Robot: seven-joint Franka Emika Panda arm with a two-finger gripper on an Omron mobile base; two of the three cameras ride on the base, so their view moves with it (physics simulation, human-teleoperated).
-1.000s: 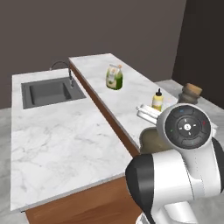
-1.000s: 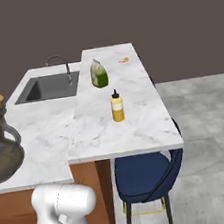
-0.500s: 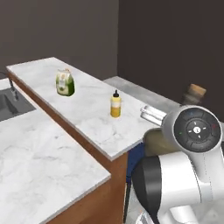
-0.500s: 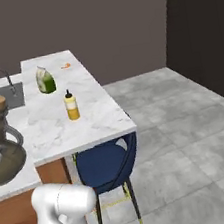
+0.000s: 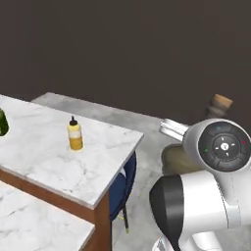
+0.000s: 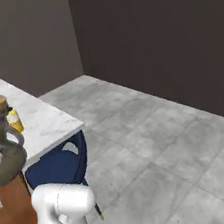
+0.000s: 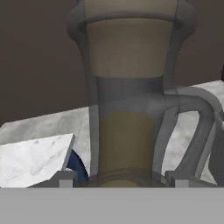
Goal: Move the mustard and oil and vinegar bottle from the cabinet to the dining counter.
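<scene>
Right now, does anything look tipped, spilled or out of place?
Nothing stands out. The mustard stands upright on the dining counter, and the oil and vinegar bottle is upright and corked, held in the gripper.

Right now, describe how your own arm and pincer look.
The arm is glossy white with rounded links and dark joint bands. Its wrist ends in a dark round disc with small coloured marks. The pincer has two small grey finger tips.
</scene>
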